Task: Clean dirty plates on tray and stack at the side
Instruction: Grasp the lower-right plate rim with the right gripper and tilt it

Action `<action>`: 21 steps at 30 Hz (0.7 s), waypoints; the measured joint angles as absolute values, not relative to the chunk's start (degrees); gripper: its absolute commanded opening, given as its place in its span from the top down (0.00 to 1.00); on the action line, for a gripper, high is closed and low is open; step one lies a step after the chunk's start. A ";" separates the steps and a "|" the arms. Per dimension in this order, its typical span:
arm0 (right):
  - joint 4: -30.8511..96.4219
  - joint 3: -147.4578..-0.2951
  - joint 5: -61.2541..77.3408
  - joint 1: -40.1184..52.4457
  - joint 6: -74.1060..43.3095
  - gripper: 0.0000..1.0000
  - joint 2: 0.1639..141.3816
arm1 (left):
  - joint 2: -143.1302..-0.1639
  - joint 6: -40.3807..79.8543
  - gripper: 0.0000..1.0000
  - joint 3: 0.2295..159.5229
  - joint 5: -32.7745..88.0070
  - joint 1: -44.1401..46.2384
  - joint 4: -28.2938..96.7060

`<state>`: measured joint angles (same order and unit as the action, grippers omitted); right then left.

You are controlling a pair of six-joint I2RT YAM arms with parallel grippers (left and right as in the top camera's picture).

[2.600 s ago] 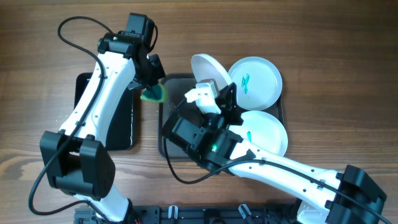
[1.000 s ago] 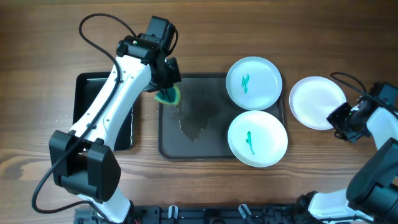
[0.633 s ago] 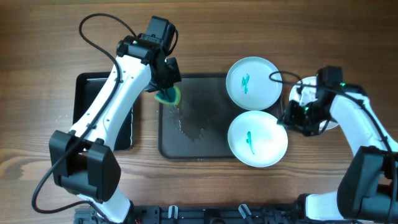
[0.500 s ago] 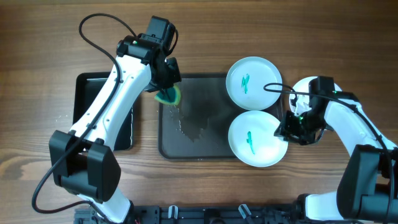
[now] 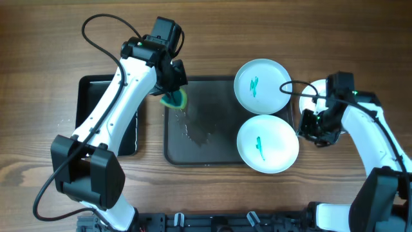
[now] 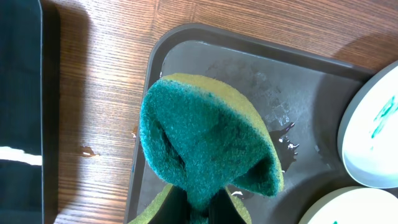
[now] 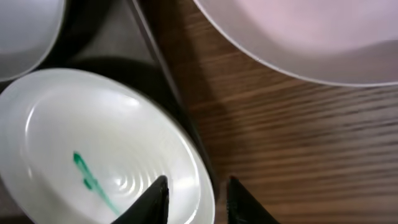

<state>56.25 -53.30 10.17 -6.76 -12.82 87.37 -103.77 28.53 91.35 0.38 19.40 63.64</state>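
Note:
Two plates with teal smears lie on the grey tray (image 5: pixel 199 125): the far plate (image 5: pixel 262 86) and the near plate (image 5: pixel 267 143). A third, clean plate (image 5: pixel 308 96) lies on the table right of the tray, mostly under my right arm. My right gripper (image 5: pixel 302 134) is open, its jaws straddling the near plate's right rim (image 7: pixel 198 196); the smear (image 7: pixel 87 174) shows in the right wrist view, and the clean plate (image 7: pixel 298 31) lies beyond. My left gripper (image 5: pixel 172 90) is shut on a green cloth (image 6: pixel 205 143) over the tray's far left corner.
A narrower glossy black tray (image 5: pixel 106 116) lies left of the grey tray, under my left arm. Water drops (image 5: pixel 193 132) wet the grey tray's left half. A black cable (image 5: pixel 103 29) loops behind the left arm. Bare wood table surrounds both trays.
My right gripper carried a plate off the tray, left it on the table at the right, then came back to the near plate's right rim. The left arm has held still for the last second.

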 measured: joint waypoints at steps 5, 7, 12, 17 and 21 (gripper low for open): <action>50.46 -46.63 11.35 -6.76 -12.75 0.79 87.39 | -103.77 28.53 0.96 91.37 0.38 19.40 63.64; 49.23 -44.51 12.62 -6.72 -12.23 0.90 87.39 | -103.77 28.53 0.96 91.35 0.38 19.40 63.59; 48.60 -44.23 16.56 -6.50 -11.66 0.96 87.37 | -103.77 28.53 0.96 91.35 0.38 19.40 63.61; 52.36 -44.23 18.94 -5.02 -11.73 0.96 85.23 | -103.77 28.53 0.96 91.37 0.38 19.40 63.61; 53.08 -44.56 19.88 0.27 -14.61 0.96 78.19 | -103.77 28.53 0.96 91.35 0.38 19.40 63.61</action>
<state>53.08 -44.56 19.88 0.27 -14.61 78.19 -103.77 28.53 91.35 0.38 19.40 63.61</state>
